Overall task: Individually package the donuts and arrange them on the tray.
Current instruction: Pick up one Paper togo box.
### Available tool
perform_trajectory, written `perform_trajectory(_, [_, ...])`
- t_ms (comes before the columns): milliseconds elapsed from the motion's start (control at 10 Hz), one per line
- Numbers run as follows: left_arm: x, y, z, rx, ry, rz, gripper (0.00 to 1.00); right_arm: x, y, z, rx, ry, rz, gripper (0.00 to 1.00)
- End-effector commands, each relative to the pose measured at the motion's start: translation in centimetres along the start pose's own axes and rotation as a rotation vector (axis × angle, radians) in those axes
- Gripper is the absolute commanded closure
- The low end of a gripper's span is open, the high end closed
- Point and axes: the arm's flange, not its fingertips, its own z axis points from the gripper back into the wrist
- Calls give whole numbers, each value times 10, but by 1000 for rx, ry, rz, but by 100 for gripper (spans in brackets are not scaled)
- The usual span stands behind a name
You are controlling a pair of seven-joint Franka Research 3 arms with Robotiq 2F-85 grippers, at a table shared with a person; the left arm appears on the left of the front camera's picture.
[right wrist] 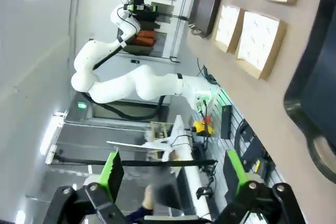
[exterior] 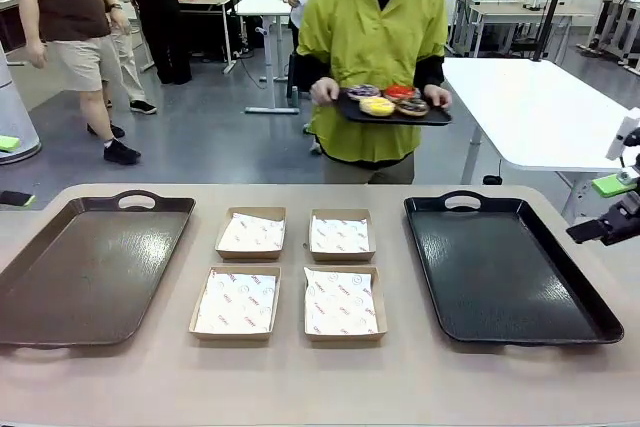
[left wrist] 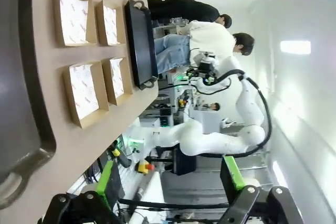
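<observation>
Right gripper [right wrist: 173, 169] open, donuts [exterior: 387, 101] close together

A beige counter [exterior: 320, 387] is spanning the foreground; behind it, a white table [exterior: 540, 107] is standing at right, while a brown-shirted bystander [exterior: 65, 7] is standing on the grey floor [exterior: 220, 147] at left.

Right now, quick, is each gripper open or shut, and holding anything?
Left gripper: open, holding nothing.
Right gripper: open, holding nothing.

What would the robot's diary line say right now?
donuts: four, on small tray held by person | boxes: four, none filled | left pincer: open | right pincer: open
</observation>
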Motion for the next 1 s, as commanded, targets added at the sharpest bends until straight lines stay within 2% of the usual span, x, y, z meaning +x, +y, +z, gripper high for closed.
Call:
perform_trajectory(0, [6, 8, 20, -34, -10, 10, 0, 4, -9, 26, -7, -51, -21, 0])
perform_trajectory(200, [-2, 22, 44, -38, -49, 44, 0, -11, -18, 49, -47, -191, -50, 0])
perform_trajectory(500, [-9, 23, 56, 21, -89, 44, 0, -16, -22, 61, -92, -310, -96, 0])
perform_trajectory(700, [-10, 17, 56, 67, -87, 2, 0, -13, -21, 58, -107, -334, -103, 0])
perform_trajectory(800, [-8, 25, 60, 2, -89, 67, 0, -20, -26, 76, -95, -287, -77, 0])
perform_trajectory(900, [-8, 25, 60, 2, -89, 67, 0, -20, -26, 76, -95, -287, -77, 0])
